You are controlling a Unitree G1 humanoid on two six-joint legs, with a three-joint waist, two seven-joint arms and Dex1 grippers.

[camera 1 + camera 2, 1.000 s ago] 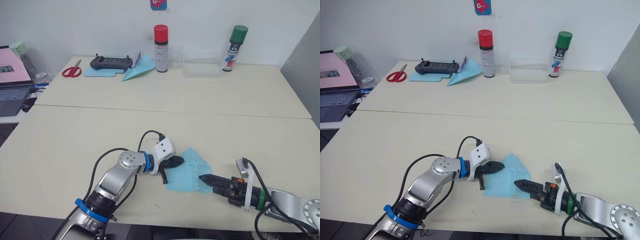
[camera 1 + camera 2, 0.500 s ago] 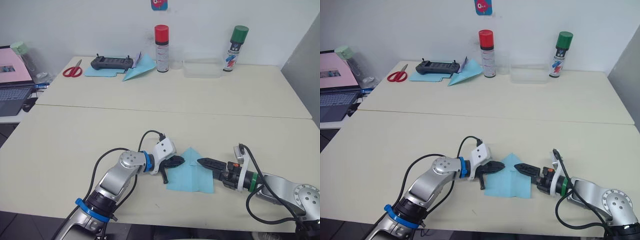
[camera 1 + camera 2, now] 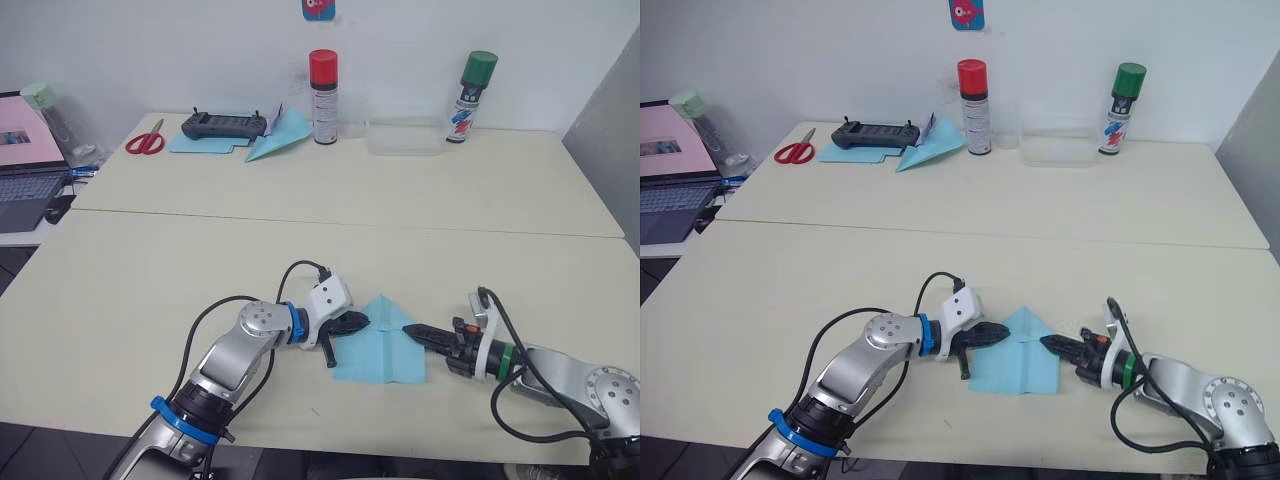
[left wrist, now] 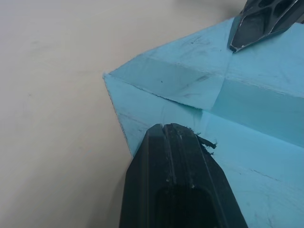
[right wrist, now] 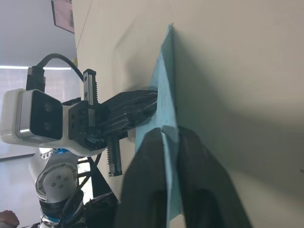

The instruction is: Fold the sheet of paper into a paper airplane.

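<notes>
Left gripper [image 3: 358,322] closed, pressing the paper [image 3: 380,345] flat near the table's [image 3: 150,270] front edge. Right gripper [image 3: 408,330] pinching the sheet's right flap between closed fingers. Risk: pulling hard against the pinned side, tearing or skewing the crease.

Count — two spray cans: red-capped spray can [image 3: 322,96], green-capped spray can [image 3: 472,95]; one pair of red-handled scissors [image 3: 145,141]; one black controller [image 3: 223,125].

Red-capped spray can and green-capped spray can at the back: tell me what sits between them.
In the left eye view, a clear plastic box sits between the red-capped can and the green-capped can, nearer the green one.
</notes>
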